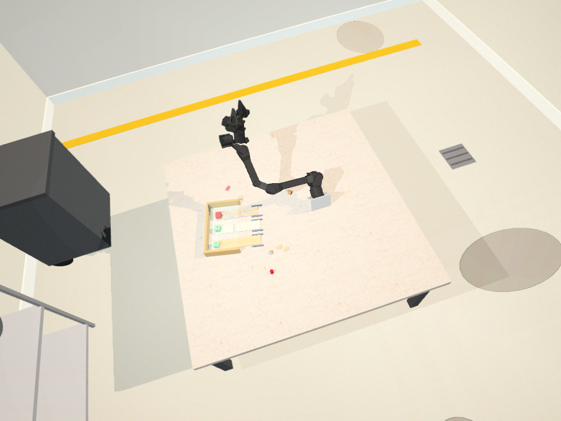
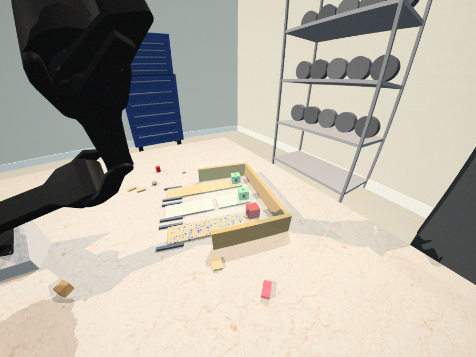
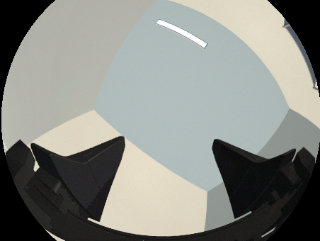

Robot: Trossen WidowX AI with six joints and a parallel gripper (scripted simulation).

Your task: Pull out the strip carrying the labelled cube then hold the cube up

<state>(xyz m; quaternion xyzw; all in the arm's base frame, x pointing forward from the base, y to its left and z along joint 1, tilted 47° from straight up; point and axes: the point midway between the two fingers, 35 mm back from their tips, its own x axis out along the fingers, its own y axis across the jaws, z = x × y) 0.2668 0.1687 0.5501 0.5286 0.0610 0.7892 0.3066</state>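
Note:
A plain yellow strip (image 1: 246,241) (image 2: 203,188) shows no gap and bears a green cube (image 1: 216,244) (image 2: 235,178) marked K. The middle pale strip (image 1: 248,226) (image 2: 188,208) is split by a gap; its far piece (image 1: 226,228) (image 2: 226,201) bears another green K cube (image 1: 218,228) (image 2: 243,193). A blue-speckled yellow strip (image 1: 246,211) (image 2: 199,229) looks unbroken and bears a red cube (image 1: 218,215) (image 2: 252,210) with no label showing. My gripper (image 1: 236,106) (image 3: 170,143) is open and empty, raised high and away from the strips, pointing at wall and ceiling.
A three-sided wooden frame (image 1: 206,228) (image 2: 251,232) surrounds the cubes; strip ends stick out its open side between dark rails (image 2: 169,247). Around it lie a pink block (image 1: 228,187) (image 2: 266,289), an orange-brown block (image 1: 290,192) (image 2: 63,288), a red cylinder (image 1: 272,272) (image 2: 157,169) and small yellow chips.

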